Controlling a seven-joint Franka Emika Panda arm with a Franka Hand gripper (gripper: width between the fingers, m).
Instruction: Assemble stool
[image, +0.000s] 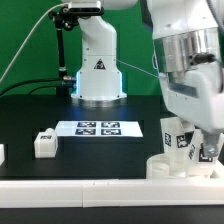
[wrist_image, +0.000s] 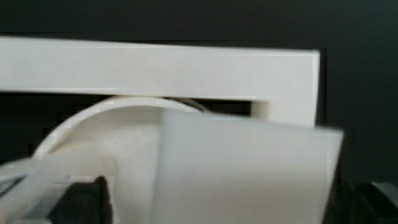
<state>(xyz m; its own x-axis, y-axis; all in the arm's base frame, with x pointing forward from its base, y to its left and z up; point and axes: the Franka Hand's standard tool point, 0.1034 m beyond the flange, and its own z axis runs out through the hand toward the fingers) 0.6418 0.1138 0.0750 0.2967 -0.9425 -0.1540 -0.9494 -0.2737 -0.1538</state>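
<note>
My gripper (image: 194, 134) is at the exterior view's lower right, opening around a white blocky leg (image: 180, 139) with black-and-white tags. The leg is upright on or just above the round white seat (image: 166, 168); I cannot tell whether they touch. In the wrist view the leg (wrist_image: 249, 165) fills the space between my dark fingers (wrist_image: 68, 205). The seat's curved rim (wrist_image: 103, 125) shows beyond it. My gripper (wrist_image: 222, 208) is letting go of the leg's sides. A second loose leg (image: 44, 143) lies at the left.
The marker board (image: 99, 128) lies in the middle of the black table. A long white border bar (image: 90, 186) runs along the front edge and shows in the wrist view (wrist_image: 160, 68). Another white part (image: 2, 153) sits at the far left. The robot base (image: 98, 70) stands behind.
</note>
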